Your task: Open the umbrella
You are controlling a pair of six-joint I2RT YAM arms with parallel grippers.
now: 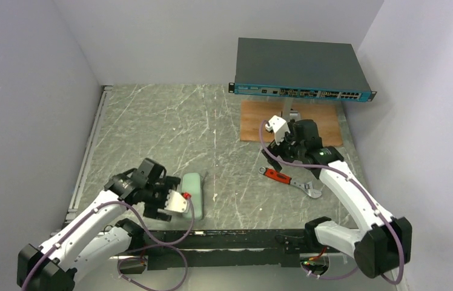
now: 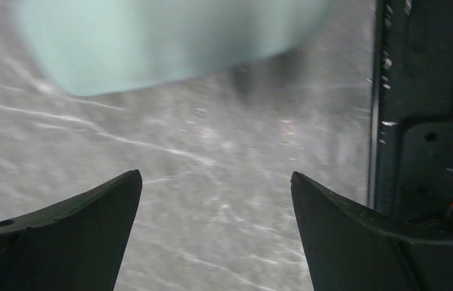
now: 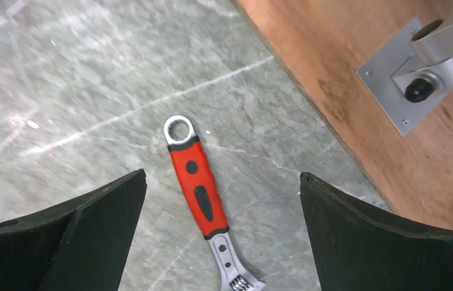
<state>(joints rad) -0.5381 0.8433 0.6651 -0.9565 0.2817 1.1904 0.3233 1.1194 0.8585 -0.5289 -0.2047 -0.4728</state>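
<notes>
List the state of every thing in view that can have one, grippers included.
left gripper: open, empty, beside the case
right gripper: open, empty, above the wrench
mint-green case: shut, lying flat on the table
wrench: lying flat on the table, nothing touching it
network switch: raised on a stand over the wooden board
umbrella: not seen in any view

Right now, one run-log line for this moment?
left gripper open, empty, beside mint-green case | right gripper open, empty, above red-handled adjustable wrench | umbrella not in view
</notes>
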